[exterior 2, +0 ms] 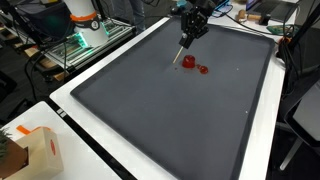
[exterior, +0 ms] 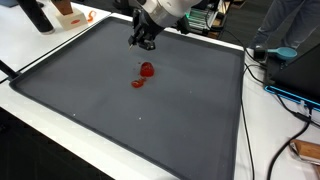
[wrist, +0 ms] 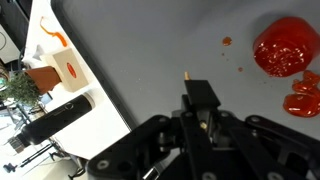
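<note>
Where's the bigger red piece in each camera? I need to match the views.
In an exterior view: bigger red piece mid-mat, below the gripper.
In an exterior view: upper middle, beside the stick tip.
Wrist view: top right corner.
Shared landmark: smaller red piece beside it.

My gripper (wrist: 200, 98) looks like matt black plastic, smooth with a dull sheen. The stick (wrist: 187, 75) in it shows a pale tip, wood perhaps; I cannot tell. The red pieces (wrist: 283, 47) are glossy and smooth. The mat (exterior: 180, 120) under them is dark grey, matt, finely textured. The box (wrist: 62, 70) on the white bench (exterior: 40, 40) looks like plain cardboard.
</note>
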Robot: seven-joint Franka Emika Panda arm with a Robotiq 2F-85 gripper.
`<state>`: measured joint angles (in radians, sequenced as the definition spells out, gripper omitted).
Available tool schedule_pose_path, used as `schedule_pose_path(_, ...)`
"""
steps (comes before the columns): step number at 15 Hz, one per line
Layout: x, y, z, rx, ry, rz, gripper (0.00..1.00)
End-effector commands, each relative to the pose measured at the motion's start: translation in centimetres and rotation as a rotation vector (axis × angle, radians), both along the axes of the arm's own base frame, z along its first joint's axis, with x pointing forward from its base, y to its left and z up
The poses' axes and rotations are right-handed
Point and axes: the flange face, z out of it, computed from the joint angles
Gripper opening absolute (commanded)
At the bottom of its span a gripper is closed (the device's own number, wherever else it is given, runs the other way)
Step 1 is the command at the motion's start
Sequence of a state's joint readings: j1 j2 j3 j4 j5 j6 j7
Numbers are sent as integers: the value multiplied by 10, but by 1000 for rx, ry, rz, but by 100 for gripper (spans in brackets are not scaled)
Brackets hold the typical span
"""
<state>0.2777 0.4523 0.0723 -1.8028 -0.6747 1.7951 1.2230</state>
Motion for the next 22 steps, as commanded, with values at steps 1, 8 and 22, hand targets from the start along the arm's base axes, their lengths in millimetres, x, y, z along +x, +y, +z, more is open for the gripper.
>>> schedule_pose_path(1,9,0,-14,-79,-4,-27,3)
schedule_pose_path(8,17,-10,-38,-157,21,-69,3)
schedule_pose_path(22,27,-20,-64,-168,71,-84,3)
